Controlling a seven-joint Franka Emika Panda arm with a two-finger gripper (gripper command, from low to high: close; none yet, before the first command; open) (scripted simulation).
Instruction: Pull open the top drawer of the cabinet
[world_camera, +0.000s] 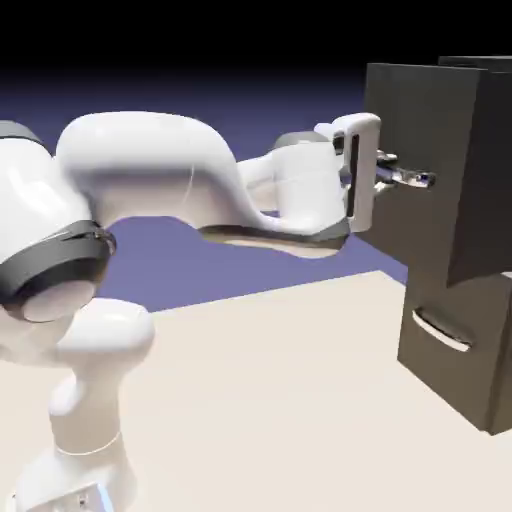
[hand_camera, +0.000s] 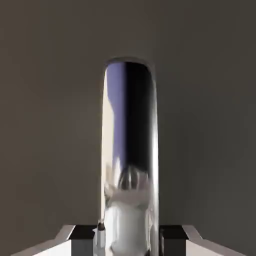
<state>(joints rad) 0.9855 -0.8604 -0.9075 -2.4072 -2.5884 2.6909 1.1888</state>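
The cabinet (world_camera: 497, 150) stands tall and dark at the exterior view's right. The front of the top drawer (world_camera: 420, 110) sits a little forward of the lower drawer's front. My gripper (world_camera: 405, 178) is shut on the top drawer's silver bar handle (world_camera: 418, 180), with the hand level and pointing at the drawer front. In the hand view the shiny handle (hand_camera: 129, 150) runs up the middle of the picture, held in my gripper (hand_camera: 129, 240). The grey fingertips (hand_camera: 65, 242) press it from both sides. The dark panel of the top drawer (hand_camera: 45, 100) fills the picture behind it.
The lower drawer (world_camera: 455, 380) carries a curved silver handle (world_camera: 440, 330) below my hand. The cabinet rests on the pale table (world_camera: 280, 380). My white arm (world_camera: 150, 170) crosses from the lower left toward the cabinet.
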